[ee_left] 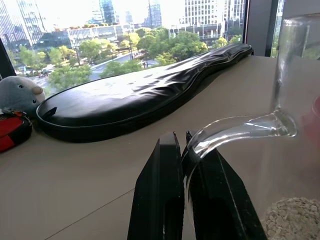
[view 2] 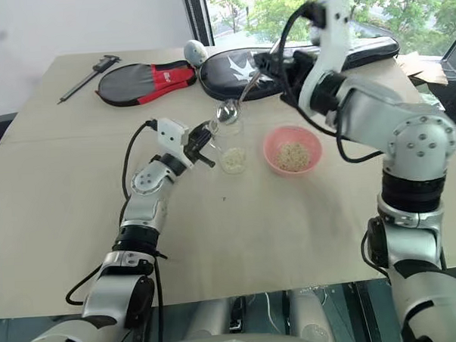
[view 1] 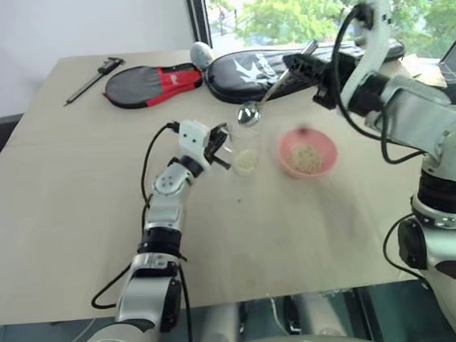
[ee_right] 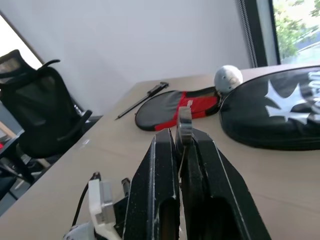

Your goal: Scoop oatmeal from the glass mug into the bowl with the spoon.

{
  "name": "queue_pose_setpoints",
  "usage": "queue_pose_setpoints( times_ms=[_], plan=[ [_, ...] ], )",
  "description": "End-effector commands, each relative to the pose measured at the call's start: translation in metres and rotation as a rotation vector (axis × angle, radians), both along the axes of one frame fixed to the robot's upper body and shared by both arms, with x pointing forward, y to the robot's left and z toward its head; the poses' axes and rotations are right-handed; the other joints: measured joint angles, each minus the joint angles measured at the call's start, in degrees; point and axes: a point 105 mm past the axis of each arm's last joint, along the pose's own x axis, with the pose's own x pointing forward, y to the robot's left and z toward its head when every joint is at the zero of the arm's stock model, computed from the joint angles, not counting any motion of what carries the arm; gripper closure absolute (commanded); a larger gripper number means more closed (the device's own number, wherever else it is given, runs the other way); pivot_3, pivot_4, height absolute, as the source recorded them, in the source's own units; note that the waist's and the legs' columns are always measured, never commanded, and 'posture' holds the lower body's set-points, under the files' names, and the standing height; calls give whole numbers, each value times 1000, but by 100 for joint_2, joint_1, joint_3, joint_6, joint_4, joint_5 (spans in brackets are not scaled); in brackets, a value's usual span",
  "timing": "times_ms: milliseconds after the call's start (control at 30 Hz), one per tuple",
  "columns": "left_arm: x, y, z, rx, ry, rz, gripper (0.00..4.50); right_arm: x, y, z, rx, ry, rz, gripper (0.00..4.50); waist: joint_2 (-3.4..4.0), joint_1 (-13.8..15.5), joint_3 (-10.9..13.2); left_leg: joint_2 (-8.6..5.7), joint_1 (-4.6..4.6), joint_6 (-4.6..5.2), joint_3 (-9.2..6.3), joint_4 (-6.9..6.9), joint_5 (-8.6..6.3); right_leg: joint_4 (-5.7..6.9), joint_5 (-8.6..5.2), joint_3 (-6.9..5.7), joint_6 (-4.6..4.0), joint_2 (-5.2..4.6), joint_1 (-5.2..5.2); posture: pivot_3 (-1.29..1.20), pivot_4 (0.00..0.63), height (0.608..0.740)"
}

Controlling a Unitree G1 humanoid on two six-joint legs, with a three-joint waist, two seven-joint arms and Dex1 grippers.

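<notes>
Left wrist view: the glass mug's (ee_left: 295, 125) handle is clamped by the left gripper (ee_left: 182, 150), with oatmeal (ee_left: 292, 220) seen at the mug's bottom. On the tabletop (view 1: 77, 193), the bowl (view 1: 308, 154) is set just beside the mug. The spoon (view 1: 266, 97) is gripped by the right gripper (view 1: 303, 64), its scoop held above the mug.

white "k" logo on black racket cover (view 1: 254, 70); rest of lettering unreadable.
</notes>
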Motion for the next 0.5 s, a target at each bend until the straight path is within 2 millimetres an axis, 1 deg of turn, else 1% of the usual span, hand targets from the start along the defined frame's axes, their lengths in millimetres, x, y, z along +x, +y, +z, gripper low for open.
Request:
queue_pose_setpoints(
  times_ms=[33, 133, 200, 233, 300, 367, 500],
  plan=[
    [-1, -3, 12, -18, -57, -9, 4435, 2, 3, -16, -138, -40, -30, 4500, 0, -4, 0, 0, 0, 0, 0, 0, 0, 0, 0, 0, 0, 1, 0, 0, 150, 740],
    [-3, -2, 9, -21, -53, -10, 4435, 5, 6, -25, -196, -55, -33, 4500, 0, -7, 0, 0, 0, 0, 0, 0, 0, 1, 0, 1, 0, 1, -1, 0, 150, 740],
    [-4, 0, 8, -21, -52, -9, 4500, 5, 8, -26, -203, -65, -27, 3779, 0, -7, 0, 0, 0, 0, 0, 0, 0, 0, 0, 0, 0, 2, -1, 0, 150, 740],
    [-4, 0, 7, -23, -50, -7, 4500, 5, 9, -24, -184, -69, -22, 3499, 0, -7, 0, 0, 0, 0, 0, 0, 0, 0, 0, 0, 0, 2, -1, 0, 150, 740],
    [-4, 2, 6, -26, -49, -2, 4500, 7, 9, -18, -139, -76, -26, 2498, 0, -9, 0, 0, 0, 0, -1, 0, 0, 0, 0, 0, 0, 2, -1, 0, 150, 740],
    [-4, 4, 5, -30, -47, 2, 4500, 11, 7, -10, -104, -90, -50, 1795, 0, -19, 0, 0, 1, 0, -1, 0, 0, 2, 0, 1, 0, 2, -1, 0, 150, 740],
    [-5, 5, 3, -46, -38, -5, 4500, 15, 0, 1, -68, -118, -81, 1795, 0, -11, 0, 0, 1, 0, -1, 0, 0, 2, 0, 0, 0, 2, 0, 0, 150, 740]
  ],
)
